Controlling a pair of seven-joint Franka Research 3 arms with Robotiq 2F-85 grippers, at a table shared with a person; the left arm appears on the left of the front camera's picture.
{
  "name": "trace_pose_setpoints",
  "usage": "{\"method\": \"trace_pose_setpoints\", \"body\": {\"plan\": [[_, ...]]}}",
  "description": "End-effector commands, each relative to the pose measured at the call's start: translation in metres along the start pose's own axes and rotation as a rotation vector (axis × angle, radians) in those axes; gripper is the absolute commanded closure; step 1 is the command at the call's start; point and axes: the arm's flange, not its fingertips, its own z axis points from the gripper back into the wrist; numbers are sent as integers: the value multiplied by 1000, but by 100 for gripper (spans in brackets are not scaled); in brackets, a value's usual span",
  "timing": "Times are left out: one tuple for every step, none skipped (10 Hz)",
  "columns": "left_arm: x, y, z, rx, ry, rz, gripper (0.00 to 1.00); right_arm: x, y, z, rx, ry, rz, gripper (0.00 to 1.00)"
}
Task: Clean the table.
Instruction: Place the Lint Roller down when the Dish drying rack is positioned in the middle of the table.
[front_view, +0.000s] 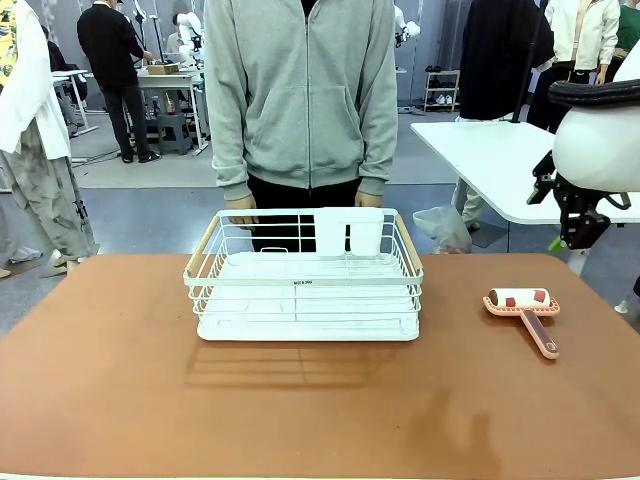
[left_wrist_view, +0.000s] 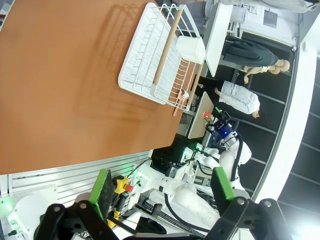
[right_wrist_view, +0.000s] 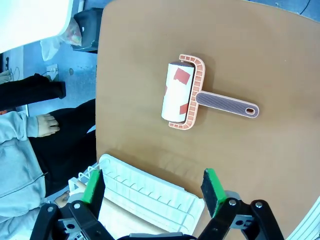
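The reddish-brown table (front_view: 100, 380) carries a lint roller (front_view: 520, 305) at its right side: a white roll with red patches in a pink frame with a handle. My right gripper (front_view: 572, 238) hangs above and behind it, high over the table's right part. In the right wrist view the right gripper (right_wrist_view: 152, 186) is open and empty, high over the table (right_wrist_view: 250, 50), with the lint roller (right_wrist_view: 180, 92) lying ahead of its fingers. My left gripper (left_wrist_view: 164, 187) is open and empty, beside the table (left_wrist_view: 60, 75) rather than over it.
A white wire dish rack (front_view: 305, 280) with wooden handles stands mid-table, also seen as the rack (left_wrist_view: 160, 55) and the rack (right_wrist_view: 145, 192). A person in a grey hoodie (front_view: 300, 90) stands at the far edge, hands near the rack. A white side table (front_view: 500, 160) sits back right.
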Motion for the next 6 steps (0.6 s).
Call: {"method": "trace_pose_setpoints", "body": {"plan": [[-2,0,3,-7,1,-13,0,-3,0,-5,7,2,-11,0],[-2,0,3,-7,1,-13,0,-3,0,-5,7,2,-11,0],[-2,0,3,-7,1,-13,0,-3,0,-5,7,2,-11,0],[-2,0,3,-7,1,-13,0,-3,0,-5,7,2,-11,0],[-2,0,3,-7,1,-13,0,-3,0,-5,7,2,-11,0],[-2,0,3,-7,1,-13,0,-3,0,-5,7,2,-11,0]]}}
